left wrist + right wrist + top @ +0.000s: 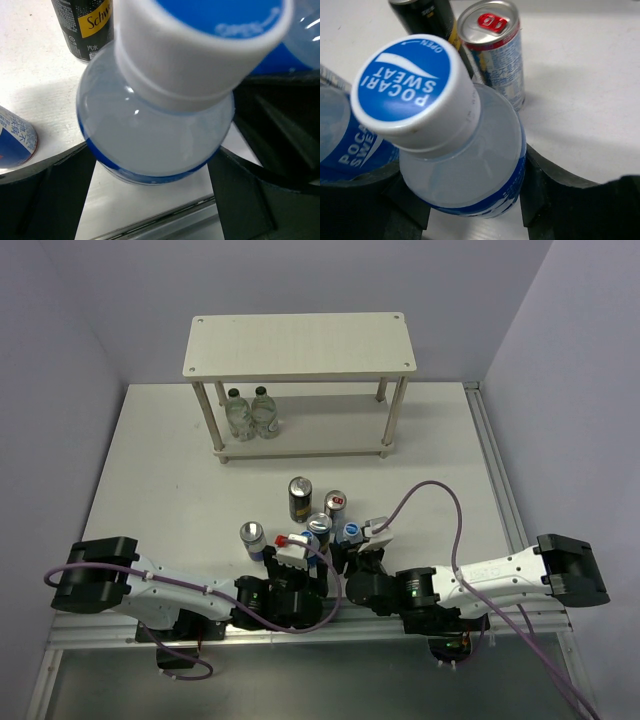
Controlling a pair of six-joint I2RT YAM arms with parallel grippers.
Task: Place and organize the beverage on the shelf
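Note:
Two blue-capped water bottles stand side by side near the arms. My left gripper (152, 155) is open, its fingers (250, 200) flanking the left bottle (155, 130) closely. On the right bottle (465, 165) my right gripper (465, 185) is closing at the shoulder. In the top view the left gripper (298, 548) and right gripper (358, 543) sit at the left bottle (318, 530) and right bottle (350, 532). A black can (300, 498), a red-topped silver can (335, 504) and a blue silver can (253, 536) stand around them. The shelf (300, 345) is at the back.
Two small clear unlabelled bottles (250, 412) stand on the shelf's lower board at its left end. The black can (87, 25) stands beyond the bottles, and the blue can (15, 142) stands close on the left gripper's left. The red-topped can (495, 50) is just beyond the right bottle.

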